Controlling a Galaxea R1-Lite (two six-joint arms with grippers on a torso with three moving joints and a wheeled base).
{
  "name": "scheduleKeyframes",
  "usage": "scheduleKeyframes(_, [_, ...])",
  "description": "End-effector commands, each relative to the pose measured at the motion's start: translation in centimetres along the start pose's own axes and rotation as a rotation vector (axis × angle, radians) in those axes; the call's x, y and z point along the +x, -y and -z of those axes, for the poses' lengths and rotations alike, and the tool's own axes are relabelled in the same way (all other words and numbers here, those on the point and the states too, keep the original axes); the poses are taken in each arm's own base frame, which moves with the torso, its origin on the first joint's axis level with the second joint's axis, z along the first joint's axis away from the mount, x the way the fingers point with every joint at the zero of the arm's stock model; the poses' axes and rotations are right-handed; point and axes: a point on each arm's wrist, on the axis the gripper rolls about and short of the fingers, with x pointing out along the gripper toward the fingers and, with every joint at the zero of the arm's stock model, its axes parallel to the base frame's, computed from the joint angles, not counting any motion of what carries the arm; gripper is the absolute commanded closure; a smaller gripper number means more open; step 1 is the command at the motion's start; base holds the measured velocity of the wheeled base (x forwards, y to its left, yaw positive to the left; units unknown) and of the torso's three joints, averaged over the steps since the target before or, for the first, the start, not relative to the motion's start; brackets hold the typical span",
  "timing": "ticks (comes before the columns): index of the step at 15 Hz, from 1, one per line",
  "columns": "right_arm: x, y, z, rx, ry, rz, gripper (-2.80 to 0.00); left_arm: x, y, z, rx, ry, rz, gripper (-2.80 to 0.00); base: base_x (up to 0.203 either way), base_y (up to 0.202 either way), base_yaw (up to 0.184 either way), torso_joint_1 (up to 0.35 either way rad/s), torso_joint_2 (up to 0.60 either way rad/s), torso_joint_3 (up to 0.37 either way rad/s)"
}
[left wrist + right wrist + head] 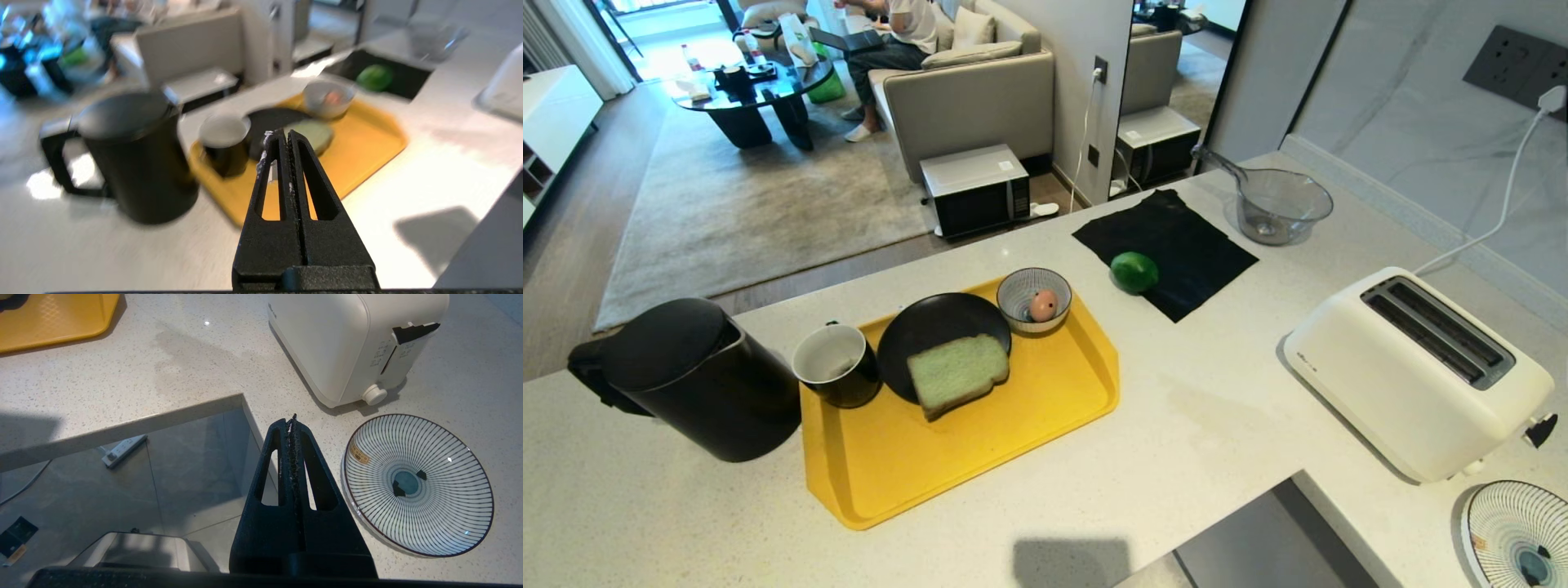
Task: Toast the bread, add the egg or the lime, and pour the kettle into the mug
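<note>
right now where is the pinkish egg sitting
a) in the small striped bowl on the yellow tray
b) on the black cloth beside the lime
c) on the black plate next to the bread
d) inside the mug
a: the egg lies inside the small striped bowl at the far corner of the yellow tray; the black plate holds only the bread.

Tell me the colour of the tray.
Yellow. The tray shows best in the head view, holding the mug and bread.
</note>
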Motion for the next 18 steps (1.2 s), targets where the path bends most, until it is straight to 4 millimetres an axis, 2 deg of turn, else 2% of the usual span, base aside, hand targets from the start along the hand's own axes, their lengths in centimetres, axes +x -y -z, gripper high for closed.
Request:
scheduleKeyframes(1, [0.0,0.0,0.0,-0.001,-0.001,0.001,0.00,-0.1,-0.1,2.4,-0.020,-0.152,-0.086,0.00,0.000,0.000,0.000,0.000,0.00,0.000])
scheduleKeyframes(8, [0.0,0.0,0.0,-0.001,0.000,0.001,0.00,-0.7,-0.3,4.3,-0.013,-0.360,-0.216,0.00,0.000,0.000,0.000,0.000,0.00,0.000])
scheduleKeyframes(18, [0.0,0.0,0.0,-0.001,-0.001,0.000,0.00,-0.6,-0.3,4.2,-0.083,-0.332,-0.245,0.00,0.000,0.000,0.000,0.000,0.00,0.000])
